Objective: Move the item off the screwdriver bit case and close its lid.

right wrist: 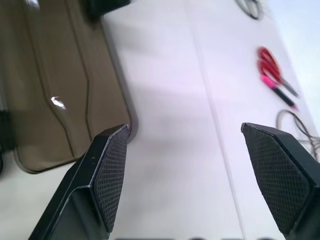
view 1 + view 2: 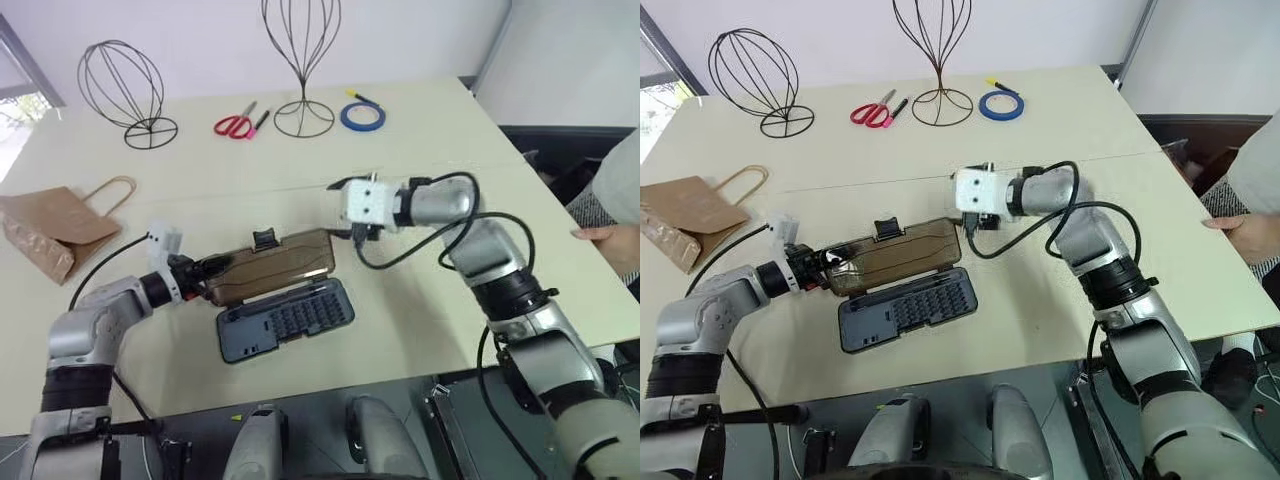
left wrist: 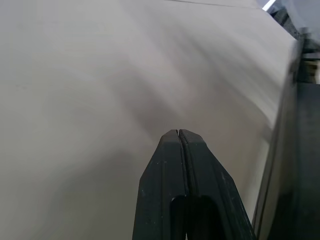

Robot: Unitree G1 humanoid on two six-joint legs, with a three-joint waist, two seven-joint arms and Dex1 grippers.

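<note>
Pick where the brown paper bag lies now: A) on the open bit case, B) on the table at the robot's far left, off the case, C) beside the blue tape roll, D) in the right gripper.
B: the paper bag lies flat on the table, well left of the open bit case.

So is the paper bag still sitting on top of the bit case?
No, the paper bag lies on the table well to the left of the bit case, apart from it.
</note>
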